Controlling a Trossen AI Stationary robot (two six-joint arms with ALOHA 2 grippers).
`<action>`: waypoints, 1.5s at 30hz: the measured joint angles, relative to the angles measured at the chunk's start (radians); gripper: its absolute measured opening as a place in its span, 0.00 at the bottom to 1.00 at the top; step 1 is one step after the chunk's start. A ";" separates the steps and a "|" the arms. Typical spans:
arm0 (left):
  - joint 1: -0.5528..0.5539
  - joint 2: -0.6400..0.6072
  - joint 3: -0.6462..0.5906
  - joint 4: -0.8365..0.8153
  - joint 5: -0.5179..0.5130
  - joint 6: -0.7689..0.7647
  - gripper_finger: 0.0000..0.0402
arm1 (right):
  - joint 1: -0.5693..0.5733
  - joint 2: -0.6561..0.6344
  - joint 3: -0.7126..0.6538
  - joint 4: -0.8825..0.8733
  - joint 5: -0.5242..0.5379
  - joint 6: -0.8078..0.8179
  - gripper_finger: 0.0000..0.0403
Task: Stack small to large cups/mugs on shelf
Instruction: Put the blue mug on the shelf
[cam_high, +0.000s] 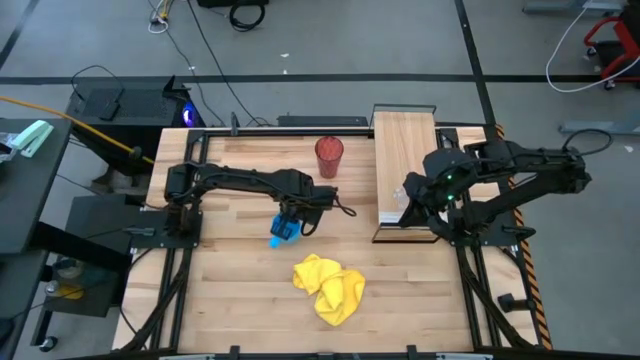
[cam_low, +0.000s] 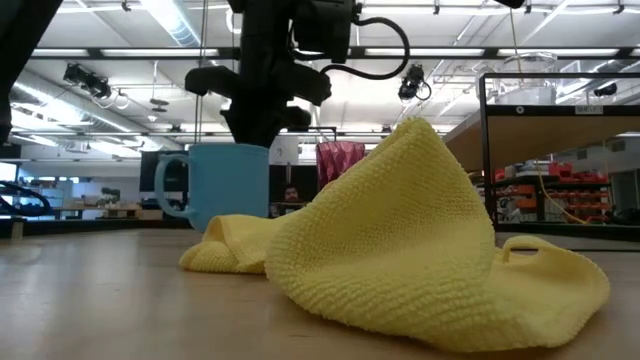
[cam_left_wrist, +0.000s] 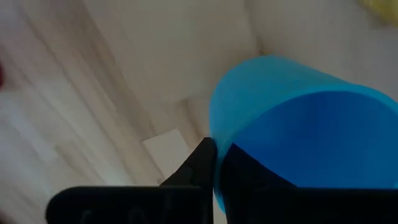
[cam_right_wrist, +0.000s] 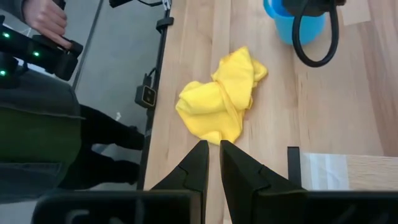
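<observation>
The blue mug (cam_high: 283, 228) stands upright left of the table's middle and shows behind the cloth in the low view (cam_low: 232, 185). My left gripper (cam_left_wrist: 214, 165) is shut on its rim from above. The dark red tumbler (cam_high: 329, 155) stands upright on its base on the tabletop at the far middle, left of the shelf. The light-wood shelf (cam_high: 405, 150) runs near to far on the table's right. My right gripper (cam_right_wrist: 213, 165) is slightly open and empty, above the table by the shelf's near end (cam_high: 408, 205). The clear cup does not show plainly. My left gripper pinches the mug's wall at the rim (cam_left_wrist: 217, 134), one finger outside (cam_left_wrist: 200, 163) and one inside the mug. The fingers point down from above. The mug sits upright with its base at table level; whether it is clear of the table I cannot tell.
A crumpled yellow cloth (cam_high: 330, 287) lies near the table's front middle, close to the mug, and fills much of the low view (cam_low: 400, 230). A person with a hand on a controller (cam_right_wrist: 43, 22) stands beyond the table's edge. Bare wood lies between the cloth and the shelf.
</observation>
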 joint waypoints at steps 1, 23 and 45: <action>-0.001 0.000 0.000 0.001 0.006 0.001 0.04 | 0.000 0.000 0.000 -0.003 0.000 0.000 0.12; 0.056 0.000 0.121 -0.097 -0.058 -0.225 0.30 | 0.000 0.000 0.000 -0.005 0.001 -0.026 0.12; -0.015 -0.272 0.192 -0.358 0.097 -1.044 0.32 | 0.000 0.000 0.000 -0.002 0.000 -0.025 0.12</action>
